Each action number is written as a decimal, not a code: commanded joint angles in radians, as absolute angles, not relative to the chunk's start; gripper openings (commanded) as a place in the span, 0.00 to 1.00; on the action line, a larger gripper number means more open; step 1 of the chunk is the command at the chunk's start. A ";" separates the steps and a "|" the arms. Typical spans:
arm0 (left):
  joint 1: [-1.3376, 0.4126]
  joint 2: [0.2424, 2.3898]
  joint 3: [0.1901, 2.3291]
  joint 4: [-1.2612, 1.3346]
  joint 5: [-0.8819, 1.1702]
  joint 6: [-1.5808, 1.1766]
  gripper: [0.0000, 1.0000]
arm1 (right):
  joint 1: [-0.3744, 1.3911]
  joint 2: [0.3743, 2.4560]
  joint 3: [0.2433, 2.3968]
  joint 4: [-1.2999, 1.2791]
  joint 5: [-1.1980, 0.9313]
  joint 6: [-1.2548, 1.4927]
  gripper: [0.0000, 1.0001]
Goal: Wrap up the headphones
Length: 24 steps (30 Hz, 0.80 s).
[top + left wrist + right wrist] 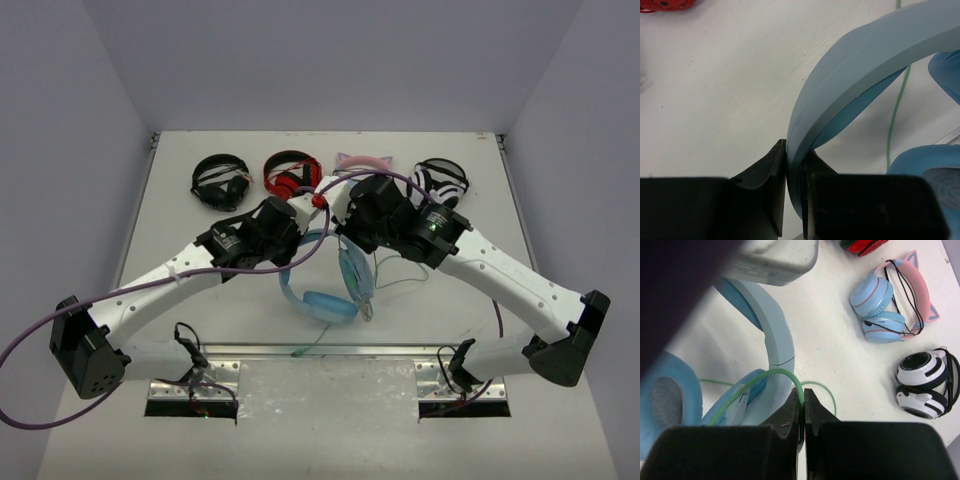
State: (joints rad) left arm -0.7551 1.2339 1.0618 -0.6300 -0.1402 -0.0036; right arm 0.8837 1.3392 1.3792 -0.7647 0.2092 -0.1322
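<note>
A: Largest entry?
B: Bench (170, 220), white. Four other pairs along the far edge: black pair (220, 182), red pair (290, 172), cat-ear pair (890, 295), white-and-black pair (922, 385). Not part of the job.

A: Task item, location?
B: Headphones (330, 305), light blue, mid-bench between the two arms, toward the near edge. Headband (865, 55) raised off the surface. Ear cups (670, 395) low; resting on the bench or just above it, cannot tell.

A: Holders?
B: Left gripper (796, 155) clenched on the headband, edge-on. Right gripper (801, 400) pinched tight on the pale-green cable (772, 371), just above the headband.

A: Cable condition?
B: One arc lifted across the headband at the pinch. Remainder slack, in loose loops on the bench beside the cups, with a tail trailing toward the near edge. No tight turns visible round band or cups.

A: Progress rating?
B: Early, by judgement. Done: both grasps in place, one on the band, one on the cable. Outstanding: winding the slack round the headphones, tucking the end, setting the bundle down.
</note>
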 commanded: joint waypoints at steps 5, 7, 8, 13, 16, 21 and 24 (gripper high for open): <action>-0.772 1.201 1.075 -0.540 -0.078 -0.011 0.00 | 0.870 1.377 1.437 -0.765 0.262 -0.158 0.01; -0.773 1.209 1.078 -0.543 -0.081 -0.011 0.00 | 0.870 1.399 1.451 -0.784 0.221 -0.155 0.01; -0.773 1.213 1.080 -0.543 -0.084 -0.011 0.00 | 0.871 1.405 1.462 -0.787 0.212 -0.149 0.01; -0.773 1.224 1.085 -0.551 -0.112 -0.015 0.00 | 0.871 1.428 1.468 -0.798 0.207 -0.130 0.01; -0.773 1.226 1.089 -0.554 -0.129 -0.020 0.00 | 0.871 1.440 1.463 -0.801 0.232 -0.106 0.01; -0.773 1.252 1.103 -0.569 -0.195 -0.040 0.00 | 0.871 1.422 1.444 -0.782 0.167 -0.058 0.01; -0.773 1.252 1.109 -0.569 -0.206 -0.048 0.00 | 0.873 1.414 1.443 -0.770 0.101 -0.029 0.01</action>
